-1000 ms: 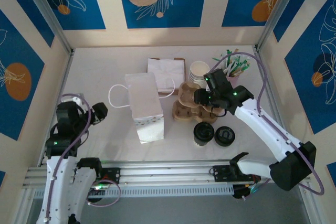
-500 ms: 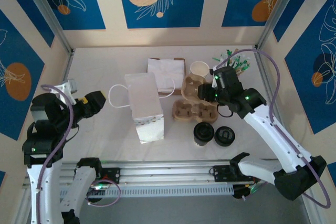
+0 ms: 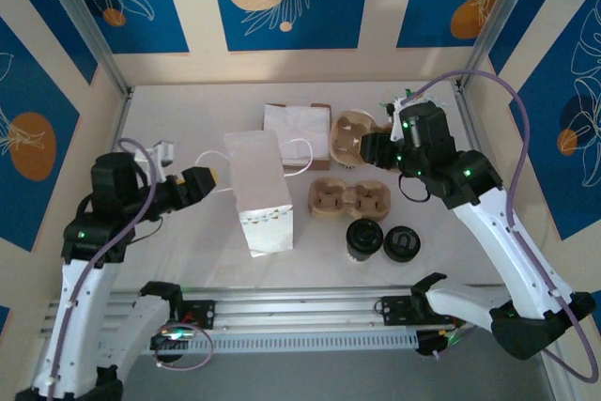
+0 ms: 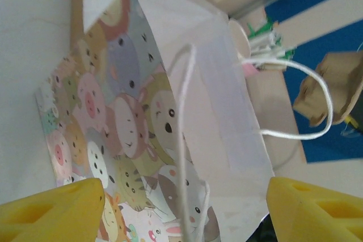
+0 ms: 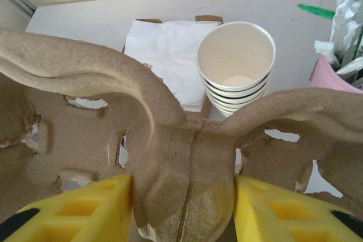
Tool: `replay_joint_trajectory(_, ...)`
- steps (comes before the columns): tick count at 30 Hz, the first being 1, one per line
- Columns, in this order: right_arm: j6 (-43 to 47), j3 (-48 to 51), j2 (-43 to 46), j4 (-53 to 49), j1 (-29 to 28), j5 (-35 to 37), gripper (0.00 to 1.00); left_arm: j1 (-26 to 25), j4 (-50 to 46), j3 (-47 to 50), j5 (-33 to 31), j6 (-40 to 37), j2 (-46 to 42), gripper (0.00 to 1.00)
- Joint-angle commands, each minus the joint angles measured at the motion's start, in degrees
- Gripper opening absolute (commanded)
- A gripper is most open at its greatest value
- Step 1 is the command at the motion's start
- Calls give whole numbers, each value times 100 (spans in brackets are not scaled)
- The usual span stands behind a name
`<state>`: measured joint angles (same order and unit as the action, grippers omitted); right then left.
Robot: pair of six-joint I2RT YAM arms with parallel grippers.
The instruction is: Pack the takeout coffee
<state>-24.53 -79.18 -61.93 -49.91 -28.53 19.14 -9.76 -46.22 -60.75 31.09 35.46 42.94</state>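
Takeout coffee: small dark cup with a round black plastic lid, upright near the front of the tabletop, a loose black lid just beside it. Behind it sits a moulded-pulp carrier, rough and brown.

Right gripper: jaws clamped on the centre ridge of a second pulp carrier, nested white paper cups beyond.

Left gripper: jaws apart at the string handle of a white paper bag with an animal print.

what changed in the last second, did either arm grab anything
The right end effector, shut on a pulp carrier, raised it almost straight up. The left end effector, open, swung right, up to the paper bag at its handle end. The bag, the other carrier and the takeout coffee stayed put.
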Motion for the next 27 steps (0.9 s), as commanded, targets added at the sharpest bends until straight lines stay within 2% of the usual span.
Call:
replay_joint_trajectory(1, 216, -208, 36, -199, -47, 160, 49, -563, 164, -70, -503, -178, 164, 75)
replay_joint_trajectory(7, 332, -265, 50, -256, -38, 252, 48, -1106, 87, -27, -1262, -255, 375, 69)
replay_joint_trajectory(9, 379, -259, 50, -257, -38, 283, 48, -1255, 218, 65, -1261, -216, 502, 62)
replay_joint_trajectory(13, 499, -295, 41, -339, -38, 388, 48, -1721, 465, 101, -1418, -160, 819, 62)
replay_joint_trajectory(16, 607, -326, 50, -379, -38, 443, 48, -2064, 283, -101, -1709, -388, 1153, 61)
replay_joint_trajectory(21, 737, -388, 76, -421, -34, 464, 49, -2153, -81, -321, -1900, -747, 1484, 55)
replay_joint_trajectory(25, 795, -398, 80, -441, -73, 418, 49, -2153, -122, -417, -1821, -1051, 1503, 47)
replay_joint_trajectory(27, 833, -423, 76, -441, -109, 418, 48, -2153, -282, -543, -1713, -1295, 1595, 46)
